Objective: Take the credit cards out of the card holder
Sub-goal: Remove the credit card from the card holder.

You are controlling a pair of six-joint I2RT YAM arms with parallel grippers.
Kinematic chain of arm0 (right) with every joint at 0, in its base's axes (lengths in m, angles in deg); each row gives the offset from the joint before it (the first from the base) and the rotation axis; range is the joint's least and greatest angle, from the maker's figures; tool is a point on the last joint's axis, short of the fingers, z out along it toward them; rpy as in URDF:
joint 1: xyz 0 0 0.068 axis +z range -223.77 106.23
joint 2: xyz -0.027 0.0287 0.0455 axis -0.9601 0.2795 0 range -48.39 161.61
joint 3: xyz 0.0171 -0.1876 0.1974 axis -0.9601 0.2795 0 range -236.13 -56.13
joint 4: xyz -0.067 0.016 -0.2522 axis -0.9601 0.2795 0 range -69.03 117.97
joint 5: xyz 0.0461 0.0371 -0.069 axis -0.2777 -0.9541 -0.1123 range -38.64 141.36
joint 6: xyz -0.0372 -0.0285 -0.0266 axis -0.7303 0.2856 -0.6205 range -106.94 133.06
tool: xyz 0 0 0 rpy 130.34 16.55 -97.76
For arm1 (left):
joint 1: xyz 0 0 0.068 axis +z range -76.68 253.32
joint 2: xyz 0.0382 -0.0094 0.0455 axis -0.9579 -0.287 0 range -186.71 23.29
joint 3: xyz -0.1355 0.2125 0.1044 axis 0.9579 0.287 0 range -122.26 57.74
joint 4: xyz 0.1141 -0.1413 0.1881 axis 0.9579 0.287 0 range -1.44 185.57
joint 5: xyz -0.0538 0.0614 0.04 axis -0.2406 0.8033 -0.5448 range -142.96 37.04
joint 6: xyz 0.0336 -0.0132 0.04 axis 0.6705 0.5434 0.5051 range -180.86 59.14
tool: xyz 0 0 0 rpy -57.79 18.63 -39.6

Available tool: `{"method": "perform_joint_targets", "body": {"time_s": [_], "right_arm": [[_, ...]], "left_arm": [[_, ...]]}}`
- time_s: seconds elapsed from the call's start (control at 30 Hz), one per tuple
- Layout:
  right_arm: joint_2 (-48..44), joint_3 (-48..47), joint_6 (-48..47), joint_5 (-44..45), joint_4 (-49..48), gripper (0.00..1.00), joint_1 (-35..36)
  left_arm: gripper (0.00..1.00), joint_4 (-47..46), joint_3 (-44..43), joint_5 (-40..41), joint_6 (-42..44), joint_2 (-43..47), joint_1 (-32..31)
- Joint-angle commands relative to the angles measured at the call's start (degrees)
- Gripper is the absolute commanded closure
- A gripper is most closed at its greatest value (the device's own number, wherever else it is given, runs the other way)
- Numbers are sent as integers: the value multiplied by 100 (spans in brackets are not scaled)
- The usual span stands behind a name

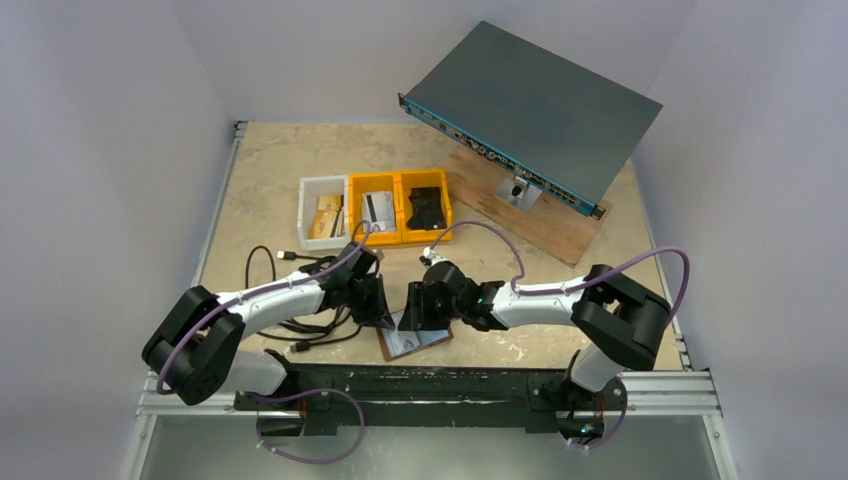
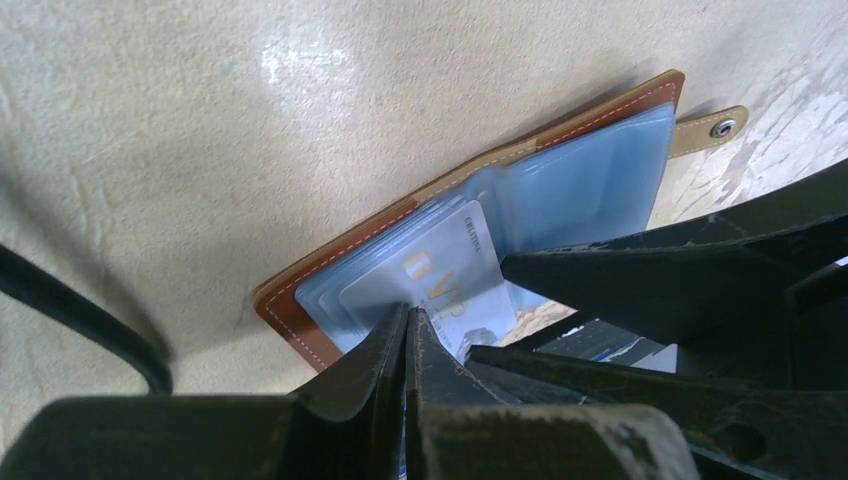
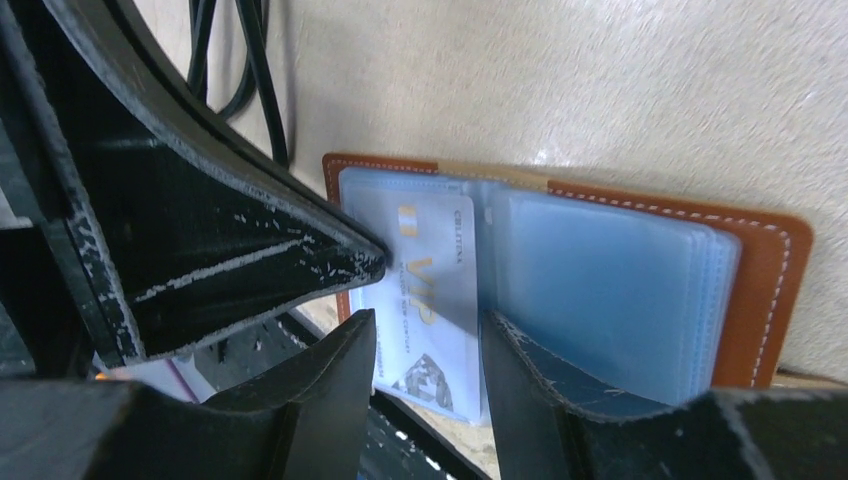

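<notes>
Left wrist view: the left end effector (image 2: 410, 330) presses its shut tips on a card (image 2: 452, 275) still in the holder (image 2: 600, 180), open on the counter (image 2: 200, 150); the right end effector (image 3: 428, 328), jaws apart, only straddles it, so pulling may drag the holder.

The brown card holder (image 1: 420, 343) lies open and flat by the tabletop's near edge, about midway along it, with its silvery-blue clear pockets facing up. A pale VIP credit card (image 2: 450, 270) lies inside one pocket.
</notes>
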Motion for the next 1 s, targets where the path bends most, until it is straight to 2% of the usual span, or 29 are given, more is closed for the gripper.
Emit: {"method": "perform_joint_targets", "body": {"time_s": [0.0,0.17,0.47,0.97], "right_arm": [[41,153,106,-419,-361,57,21],[7,284,219,-438,-393,58,-19],[-153,595,431,-447,-533,59,-130],[-19,750,631,-656,-894,59,-204]], "left_arm": [[99,-133,-107,67,55,-279,19],[99,-34,-275,44,137,-262,26],[96,524,-218,75,213,471,16],[100,299,-42,140,-22,206,-336]]}}
